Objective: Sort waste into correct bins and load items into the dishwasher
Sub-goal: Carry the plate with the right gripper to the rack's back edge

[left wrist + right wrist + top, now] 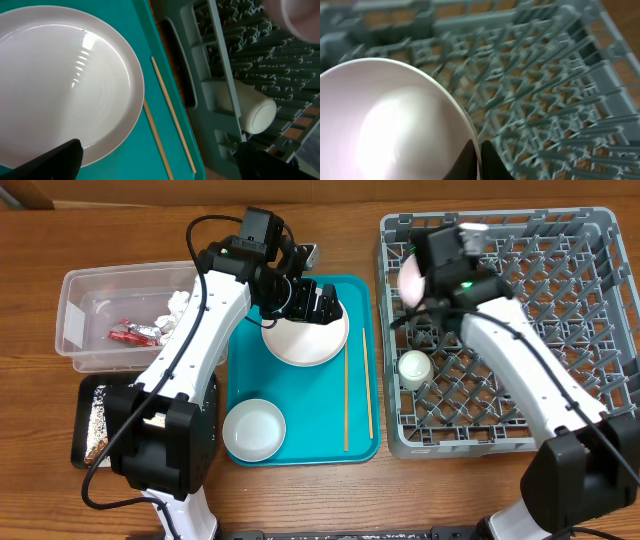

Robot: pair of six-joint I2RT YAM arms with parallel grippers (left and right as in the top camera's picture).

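Note:
My left gripper [308, 300] [157, 164] hangs open above the teal tray [360, 435], one finger over the rim of a large white bowl [305, 335] [65, 80], holding nothing. Two wooden chopsticks [347, 395] [172, 125] lie on the tray to the right of the bowl. A smaller white bowl [254, 428] sits at the tray's front. My right gripper [480, 160] is shut on the rim of the pale pink plate [411, 280] [390, 120], held on edge over the grey dish rack [560, 310] [545, 75]. A small white cup [414, 368] [257, 112] lies in the rack.
The clear tub [75, 330] at the left holds a red wrapper [135, 332] and a white tissue [178, 302]. The black tray [85, 420] in front of it holds white grains [97, 425]. The left arm's base partly covers that tray.

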